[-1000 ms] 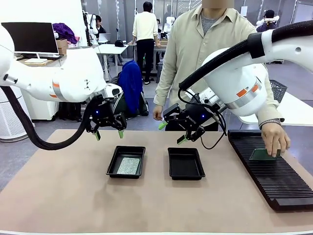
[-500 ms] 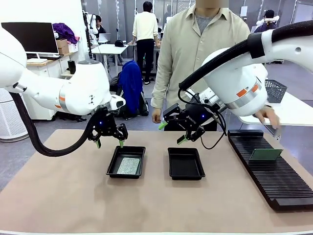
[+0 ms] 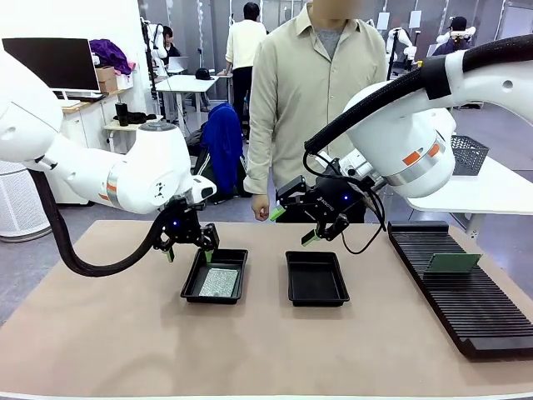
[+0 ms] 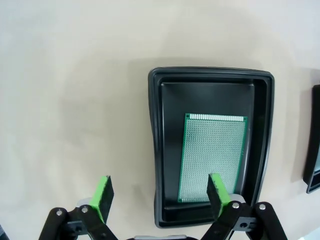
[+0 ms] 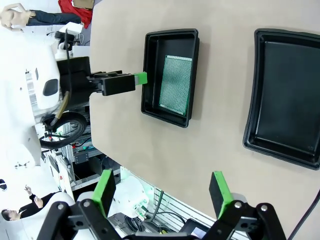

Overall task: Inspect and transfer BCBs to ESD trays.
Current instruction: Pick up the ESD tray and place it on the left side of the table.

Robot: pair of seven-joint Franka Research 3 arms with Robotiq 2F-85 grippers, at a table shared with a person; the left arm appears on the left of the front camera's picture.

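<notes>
Left end effector [image 4: 159,195], released, straddles a rim of the ESD tray [image 4: 154,125] where a BCB [image 4: 212,157] lies flat; its wrist view resolves the board's hole grid. Right end effector [image 3: 293,227] hangs released too. Front view adds a second BCB [image 3: 452,263] leaning in the rack [image 3: 475,317] at the desk's [image 3: 100,333] right edge.

Bright even light, soft shadows; wrist views bulge (wide-angle lens).

Both arms read white and rounded here: left arm [image 3: 141,175] has an orange band, right arm [image 3: 400,137] two orange marks. Thick black ribbed hose [image 3: 58,242] runs along each. Jaws black, green pads [image 4: 102,192], silver screws [image 4: 259,206] at the linkage pivots. I see blue LEDs [image 3: 172,223] at both wrists.
</notes>
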